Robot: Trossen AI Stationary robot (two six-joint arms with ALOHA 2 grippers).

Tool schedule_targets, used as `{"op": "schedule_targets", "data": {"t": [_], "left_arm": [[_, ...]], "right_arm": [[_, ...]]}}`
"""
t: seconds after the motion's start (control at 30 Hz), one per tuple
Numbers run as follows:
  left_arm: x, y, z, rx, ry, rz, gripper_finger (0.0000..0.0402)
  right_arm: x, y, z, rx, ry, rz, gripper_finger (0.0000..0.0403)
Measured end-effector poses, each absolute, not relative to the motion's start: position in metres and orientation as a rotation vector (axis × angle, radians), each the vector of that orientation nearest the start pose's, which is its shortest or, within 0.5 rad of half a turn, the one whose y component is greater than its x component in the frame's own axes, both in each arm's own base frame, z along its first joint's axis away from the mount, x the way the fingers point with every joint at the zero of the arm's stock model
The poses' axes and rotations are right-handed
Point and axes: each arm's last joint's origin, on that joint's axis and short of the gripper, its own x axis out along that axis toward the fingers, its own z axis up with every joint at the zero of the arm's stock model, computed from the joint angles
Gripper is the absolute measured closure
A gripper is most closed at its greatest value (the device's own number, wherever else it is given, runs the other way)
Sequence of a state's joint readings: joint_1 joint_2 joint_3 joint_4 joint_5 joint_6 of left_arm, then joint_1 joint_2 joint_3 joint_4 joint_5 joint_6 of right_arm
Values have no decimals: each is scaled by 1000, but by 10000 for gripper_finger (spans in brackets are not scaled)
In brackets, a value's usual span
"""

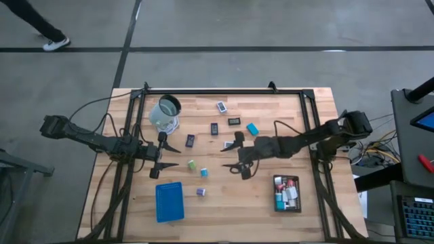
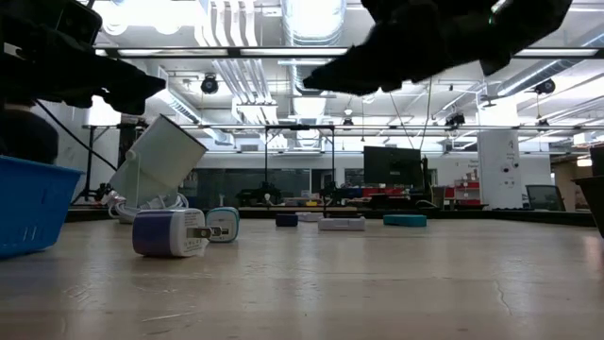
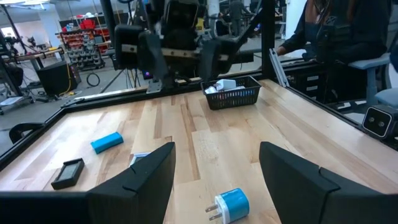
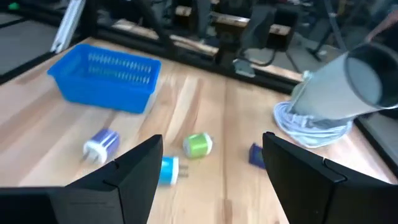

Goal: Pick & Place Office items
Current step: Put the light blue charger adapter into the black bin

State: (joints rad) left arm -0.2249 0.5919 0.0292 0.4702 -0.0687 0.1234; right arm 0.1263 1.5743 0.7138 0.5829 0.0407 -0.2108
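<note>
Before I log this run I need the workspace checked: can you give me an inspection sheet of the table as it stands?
Surface: wooden table, dark frame around it.
Job's things: small plug blocks loose mid-table, green, teal, purple; flat dark pieces and a teal bar farther back; several pieces already in the black tray.
Clutter: blue tray, nothing seen in it; clear cup tipped, over a coil of white cord.
Grippers: left gripper open, beside the cup, holding nothing; right gripper open, mid-table, holding nothing.
Cables: dark leads along both arms; a bundle off the table's right edge.
Surroundings: person's foot on the floor; seated person beyond the table.
</note>
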Motion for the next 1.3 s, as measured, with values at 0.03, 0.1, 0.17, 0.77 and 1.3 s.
{"op": "schedule_targets", "data": {"t": [0.03, 0.1, 0.17, 0.77, 1.3], "left_arm": [[133, -28, 162, 137, 82, -161, 164], [133, -28, 162, 137, 82, -162, 164], [133, -28, 162, 137, 82, -162, 164], [133, -29, 162, 137, 83, -162, 164], [133, -29, 162, 137, 83, -162, 164]], "right_arm": [[316, 36, 192, -238, 273, 128, 133], [317, 34, 186, -250, 283, 144, 133], [320, 32, 178, -265, 296, 146, 133], [354, 9, 98, -242, 171, 177, 133], [394, 7, 82, -70, 279, 235, 133]]}}
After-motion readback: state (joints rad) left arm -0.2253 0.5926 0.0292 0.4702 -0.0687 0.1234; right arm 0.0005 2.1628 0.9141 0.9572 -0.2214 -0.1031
